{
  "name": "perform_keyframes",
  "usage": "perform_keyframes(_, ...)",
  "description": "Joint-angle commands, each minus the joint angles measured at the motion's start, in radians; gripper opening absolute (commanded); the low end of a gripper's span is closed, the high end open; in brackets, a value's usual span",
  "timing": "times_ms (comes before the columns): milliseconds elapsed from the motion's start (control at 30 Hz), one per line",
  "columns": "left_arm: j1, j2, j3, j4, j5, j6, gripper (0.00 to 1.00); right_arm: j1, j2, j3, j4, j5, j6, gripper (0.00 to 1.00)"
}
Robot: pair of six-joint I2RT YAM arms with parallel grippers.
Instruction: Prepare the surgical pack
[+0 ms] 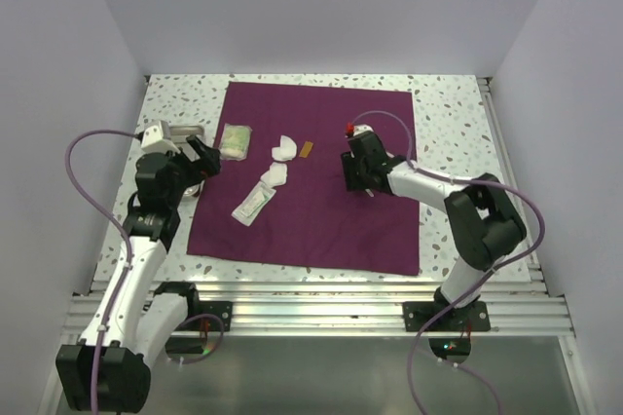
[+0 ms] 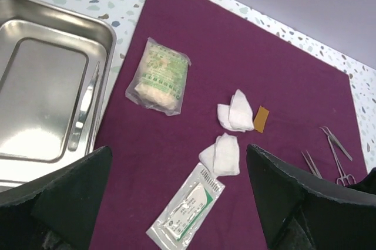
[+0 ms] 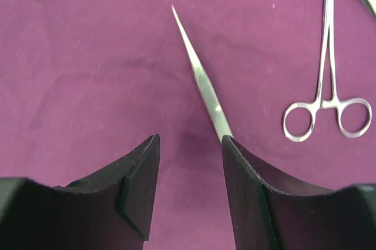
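Left tool (image 2: 179,150) stands released, jaws wide, nothing between. Ahead of it on the purple cloth (image 2: 282,85) lie packets (image 2: 160,75) and white gauze (image 2: 235,112); the steel tray (image 2: 41,91) beside it holds one instrument (image 2: 85,106). Right tool (image 3: 190,138) is released over the cloth, a pointed instrument (image 3: 202,80) passing under one finger (image 3: 264,203). Overhead, the cloth lies spread on the table (image 1: 448,113).

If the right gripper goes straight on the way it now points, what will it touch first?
Probably the thin pointed instrument lying on the purple cloth; its near end disappears under the right gripper. Depth is unclear, so it may reach the cloth just as soon.
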Motion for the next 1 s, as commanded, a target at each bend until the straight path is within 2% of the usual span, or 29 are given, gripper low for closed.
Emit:
perform_keyframes(0, 0.006, -0.03, -0.037, -0.015, -0.052, -0.037, 1.0, -0.007, 0.039, 0.082, -0.027, 0.041, -0.053, 0.5)
perform_keyframes(200, 0.006, 0.0, -0.063, 0.026, 0.068, -0.04, 1.0, -0.024, 0.12, 0.161, -0.056, 0.071, -0.131, 0.5)
perform_keyframes(267, 0.006, 0.016, -0.073, 0.055, 0.138, -0.026, 1.0, -0.036, 0.139, 0.165, -0.051, 0.043, -0.144, 0.5)
perform_keyframes(400, 0.006, 0.031, -0.08, 0.072, 0.177, -0.026, 1.0, -0.061, 0.169, 0.176, -0.039, -0.029, -0.154, 0.5)
perform_keyframes(700, 0.006, 0.025, -0.063, 0.072, 0.198, -0.022, 1.0, -0.079, 0.202, 0.187, -0.034, -0.141, -0.154, 0.34)
perform_keyframes(767, 0.006, 0.028, -0.066, 0.078, 0.212, -0.022, 1.0, -0.079, 0.203, 0.187, -0.037, -0.149, -0.156, 0.24)
perform_keyframes(867, 0.006, 0.042, -0.07, 0.083, 0.246, -0.022, 1.0, -0.082, 0.182, 0.178, -0.024, -0.181, -0.15, 0.18)
perform_keyframes(967, 0.005, 0.068, -0.087, 0.169, 0.355, -0.029, 1.0, -0.082, 0.125, 0.152, -0.011, -0.225, -0.132, 0.15)
